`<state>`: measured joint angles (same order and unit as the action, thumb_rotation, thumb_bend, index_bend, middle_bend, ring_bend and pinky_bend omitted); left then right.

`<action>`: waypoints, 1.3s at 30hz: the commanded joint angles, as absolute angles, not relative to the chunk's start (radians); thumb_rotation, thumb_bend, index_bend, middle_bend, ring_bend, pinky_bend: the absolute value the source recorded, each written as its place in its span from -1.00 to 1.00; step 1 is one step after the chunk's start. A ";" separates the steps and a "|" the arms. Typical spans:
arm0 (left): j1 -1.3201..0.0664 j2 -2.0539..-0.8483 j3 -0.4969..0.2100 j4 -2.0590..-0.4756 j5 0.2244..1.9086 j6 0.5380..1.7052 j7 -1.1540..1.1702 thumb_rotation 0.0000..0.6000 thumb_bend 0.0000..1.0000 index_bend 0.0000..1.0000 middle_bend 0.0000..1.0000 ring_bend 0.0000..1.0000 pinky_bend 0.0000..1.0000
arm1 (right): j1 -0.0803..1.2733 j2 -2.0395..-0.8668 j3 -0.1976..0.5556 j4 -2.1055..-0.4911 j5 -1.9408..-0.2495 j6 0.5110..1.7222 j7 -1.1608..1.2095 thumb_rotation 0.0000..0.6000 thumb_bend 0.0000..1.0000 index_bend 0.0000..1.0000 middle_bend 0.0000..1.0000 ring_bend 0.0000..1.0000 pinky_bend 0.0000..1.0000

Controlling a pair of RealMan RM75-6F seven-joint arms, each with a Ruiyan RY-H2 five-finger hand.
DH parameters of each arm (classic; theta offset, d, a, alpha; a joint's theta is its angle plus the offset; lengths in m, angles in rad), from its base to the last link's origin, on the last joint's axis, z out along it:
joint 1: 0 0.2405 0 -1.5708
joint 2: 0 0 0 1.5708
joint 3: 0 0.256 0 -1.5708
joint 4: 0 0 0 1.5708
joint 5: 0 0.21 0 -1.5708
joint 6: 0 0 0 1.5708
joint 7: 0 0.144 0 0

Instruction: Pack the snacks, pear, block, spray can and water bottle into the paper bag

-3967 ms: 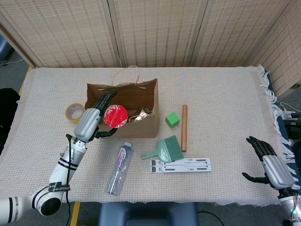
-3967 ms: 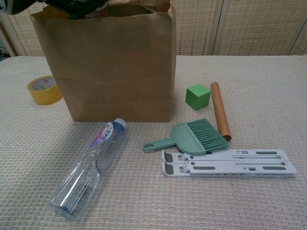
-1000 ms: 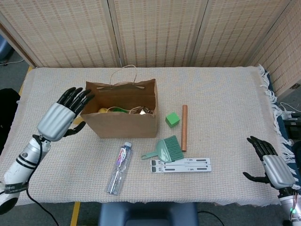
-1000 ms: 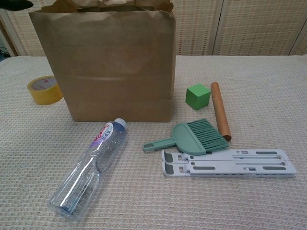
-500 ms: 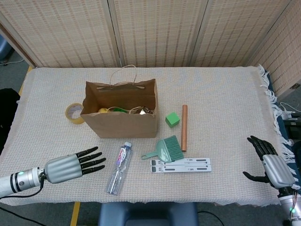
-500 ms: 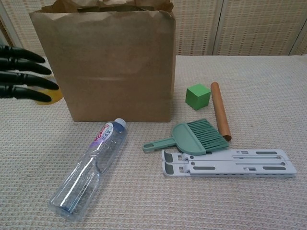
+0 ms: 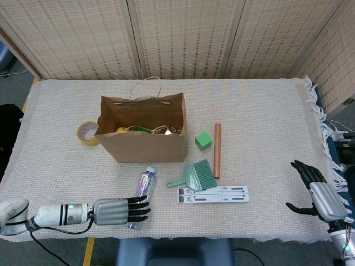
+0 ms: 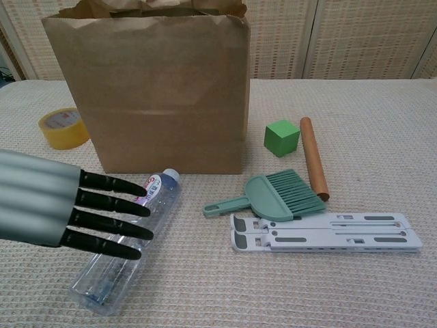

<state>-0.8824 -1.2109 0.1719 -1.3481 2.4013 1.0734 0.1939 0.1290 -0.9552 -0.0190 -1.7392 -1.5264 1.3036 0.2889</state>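
Lying on its side near the front edge of the table [image 7: 260,105], the water bottle [image 7: 141,195] points its cap toward the paper bag [image 7: 145,145]. Over the bottle's lower half reaches the left hand [image 7: 121,211], palm sideways and fingers [image 8: 109,205] straight and spread, holding nothing; whether the fingertips touch the plastic cannot be told. In the chest view that hand [image 8: 61,205] covers the middle of the bottle [image 8: 133,239], with the base and the capped neck showing on either side.

The bag [image 8: 150,89] stands upright and open behind the bottle, with a yellow item and crinkled snack wrappers visible inside from the head view. Just right of the bag sits the green block [image 7: 203,140], beside a brown rod [image 7: 217,149] lying lengthwise. In front of them rest a green hand brush [image 7: 195,176] and a white folded stand [image 7: 213,194], close together. A roll of yellow tape [image 7: 87,133] lies at the bag's left side.

Well apart at the table's far right edge, the right hand [image 7: 319,195] hangs empty with fingers loosely spread.
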 commanded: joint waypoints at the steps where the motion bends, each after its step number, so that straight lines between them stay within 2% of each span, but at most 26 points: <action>1: -0.889 -1.238 0.179 -1.344 2.386 1.052 0.214 1.00 -0.30 -1.00 -1.00 -1.00 -0.88 | 0.130 -0.952 -0.020 -1.741 -1.529 1.301 0.296 1.00 -0.88 -1.00 -1.00 -1.00 -0.97; 22: -0.920 -1.394 0.258 -1.199 2.334 1.003 0.238 1.00 -0.26 -1.00 -1.00 -1.00 -0.85 | 0.137 -0.941 -0.021 -1.751 -1.521 1.285 0.313 1.00 -0.88 -1.00 -1.00 -1.00 -0.97; 23: -0.921 -1.399 0.263 -1.195 2.334 1.009 0.235 1.00 -0.20 -0.97 -1.00 -1.00 -0.80 | 0.137 -0.940 -0.021 -1.751 -1.521 1.285 0.314 1.00 -0.88 -1.00 -1.00 -1.00 -0.97; 25: -0.925 -1.409 0.277 -1.177 2.344 1.040 0.225 1.00 -0.02 -0.74 -0.90 -0.94 -0.57 | 0.137 -0.940 -0.020 -1.750 -1.521 1.286 0.317 1.00 -0.88 -1.00 -1.00 -1.00 -0.97; 26: -0.926 -1.415 0.284 -1.166 2.351 1.056 0.220 1.00 0.08 -0.53 -0.72 -0.77 -0.33 | 0.137 -0.940 -0.020 -1.750 -1.521 1.286 0.318 1.00 -0.88 -1.00 -1.00 -1.00 -0.97; 27: -0.927 -1.419 0.293 -1.156 2.356 1.069 0.214 1.00 0.15 -0.33 -0.45 -0.53 -0.05 | 0.137 -0.940 -0.020 -1.750 -1.521 1.286 0.318 1.00 -0.88 -1.00 -1.00 -1.00 -0.97; 29: -0.931 -1.424 0.311 -1.134 2.366 1.092 0.201 1.00 0.20 -0.08 -0.07 -0.16 0.34 | 0.137 -0.940 -0.019 -1.749 -1.520 1.286 0.319 1.00 -0.88 -1.00 -1.00 -1.00 -0.97; 32: -0.926 -1.421 0.329 -1.113 2.365 1.128 0.189 1.00 0.25 0.13 0.16 0.05 0.50 | 0.137 -0.940 -0.019 -1.749 -1.520 1.287 0.319 1.00 -0.88 -1.00 -1.00 -1.00 -0.97; 34: -0.922 -1.411 0.336 -1.108 2.362 1.151 0.189 1.00 0.27 0.20 0.23 0.12 0.55 | 0.136 -0.940 -0.019 -1.748 -1.520 1.287 0.318 1.00 -0.88 -1.00 -1.00 -1.00 -0.97; 39: -0.917 -1.345 0.354 -1.141 2.349 1.182 0.208 1.00 0.27 0.24 0.27 0.16 0.59 | 0.136 -0.941 -0.018 -1.748 -1.517 1.288 0.315 1.00 -0.88 -1.00 -1.00 -1.00 -0.97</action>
